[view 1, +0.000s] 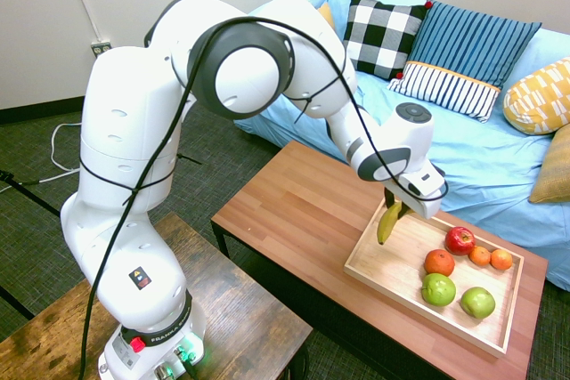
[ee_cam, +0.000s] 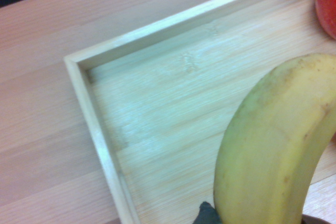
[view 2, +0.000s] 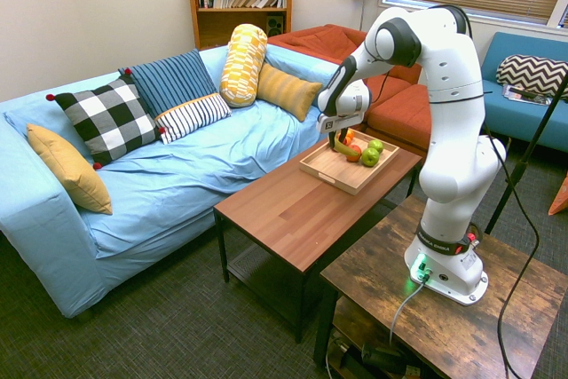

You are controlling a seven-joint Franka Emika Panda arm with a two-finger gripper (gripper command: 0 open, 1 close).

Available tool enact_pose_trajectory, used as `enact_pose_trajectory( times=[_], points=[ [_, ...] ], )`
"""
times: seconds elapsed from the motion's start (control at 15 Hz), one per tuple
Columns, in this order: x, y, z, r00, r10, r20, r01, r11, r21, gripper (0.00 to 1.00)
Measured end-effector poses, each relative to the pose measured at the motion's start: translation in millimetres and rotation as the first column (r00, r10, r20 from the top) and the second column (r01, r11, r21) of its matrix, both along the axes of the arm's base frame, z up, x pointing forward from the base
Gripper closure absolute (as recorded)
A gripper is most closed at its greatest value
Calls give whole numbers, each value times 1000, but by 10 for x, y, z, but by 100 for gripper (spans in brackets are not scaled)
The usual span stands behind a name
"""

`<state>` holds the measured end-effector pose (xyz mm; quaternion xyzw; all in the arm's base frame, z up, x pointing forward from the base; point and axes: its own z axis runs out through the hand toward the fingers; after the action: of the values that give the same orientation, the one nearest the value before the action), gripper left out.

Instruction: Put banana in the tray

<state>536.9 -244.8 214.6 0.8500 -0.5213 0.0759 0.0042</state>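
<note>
Banana (view 1: pixel 388 222) hanging from gripper (view 1: pixel 398 210), jaws clenched on upper end, fruit above empty corner of tray (view 1: pixel 383 266), clear of apples (view 1: pixel 456 294). Light, soft-skinned, bruises easily; curved, likely to swing. Mid-body pinch would steady it better; lower gently.

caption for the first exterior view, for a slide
White arm's jaws shut on the banana, hanging it over the far left corner of the wooden tray of fruit.
</note>
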Motion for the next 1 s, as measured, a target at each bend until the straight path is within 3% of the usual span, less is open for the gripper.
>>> enact_pose_trajectory(
  times=[0.53,0.6,1.0],
  points=[
    [139,-270,-811,998,-26,-66,27,999,19,100],
    [142,-279,-842,997,-25,-68,27,999,20,0],
    [92,-331,-965,997,-22,-73,25,999,34,0]
  ],
)
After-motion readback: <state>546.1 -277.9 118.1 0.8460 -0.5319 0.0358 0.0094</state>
